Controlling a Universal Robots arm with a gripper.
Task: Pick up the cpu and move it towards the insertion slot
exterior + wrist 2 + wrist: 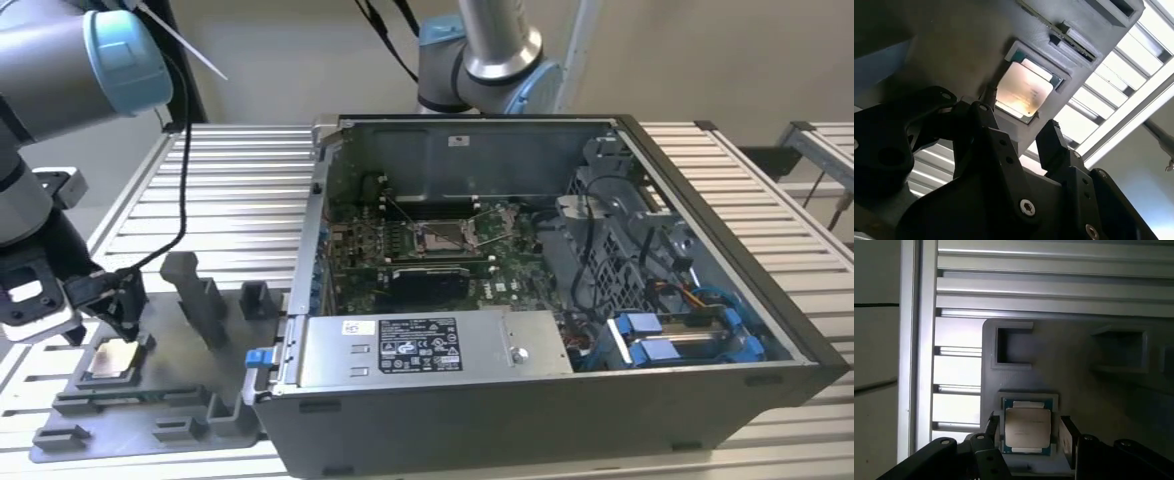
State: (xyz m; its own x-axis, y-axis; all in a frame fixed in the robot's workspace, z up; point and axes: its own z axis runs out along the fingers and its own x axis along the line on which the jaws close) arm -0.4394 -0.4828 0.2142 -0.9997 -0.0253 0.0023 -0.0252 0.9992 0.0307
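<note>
While my claw [1028, 420] hung low over the grey tray [180, 395], its two fingers [992, 427] stood apart, one on either side of the cpu [1026, 427], and I had hold of nothing. Whether they touched the chip's edges I could not tell. In both wrist views the cpu lay flat in its square recess in the tray, pale metal top upward. In the exterior view the tray sat on the slatted table [227, 180], at the exterior view's left of the open computer case [534, 400]. The insertion slot [441, 237] lay well apart from my claw, inside that case on the green board, its silver frame around a dark centre.
</note>
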